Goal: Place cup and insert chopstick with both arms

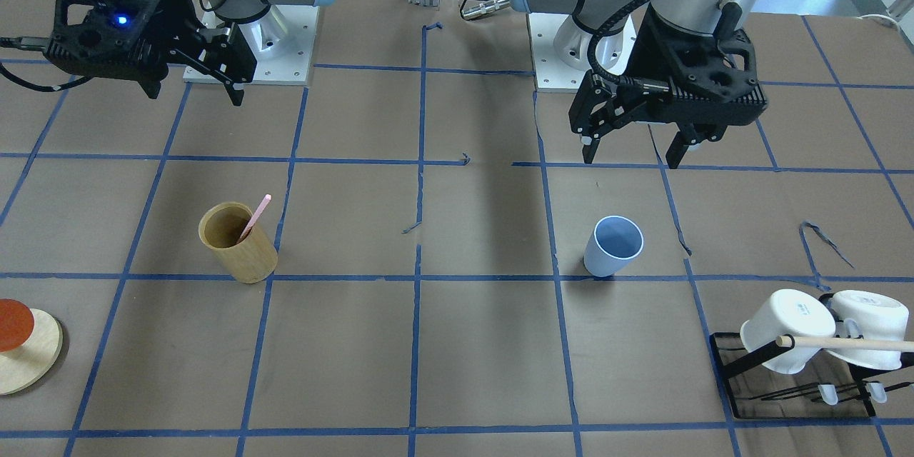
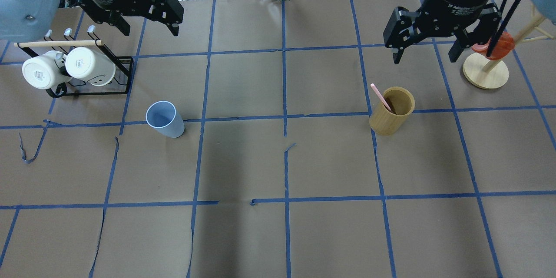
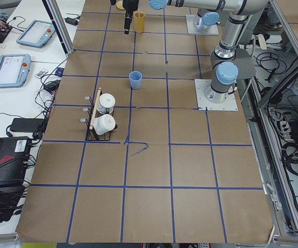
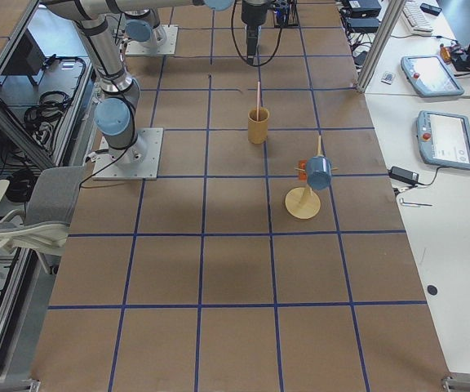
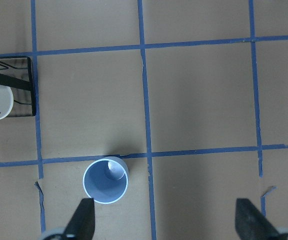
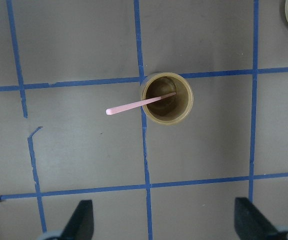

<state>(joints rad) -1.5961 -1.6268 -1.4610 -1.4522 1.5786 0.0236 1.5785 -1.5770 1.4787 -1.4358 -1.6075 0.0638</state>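
Overhead exterior: blue cup (image 2: 164, 119) upright; rack (image 2: 130, 74) nearby (apart).

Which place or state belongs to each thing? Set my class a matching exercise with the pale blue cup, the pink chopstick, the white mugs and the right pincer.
Things:
1. pale blue cup
2. pink chopstick
3. white mugs
4. right pincer

Places or states:
A. on their sides on the black rack
B. open and empty, above the table
C. upright on the table, nothing inside
D. leaning in the wooden pot

Pairs: 1-C, 2-D, 3-A, 4-B
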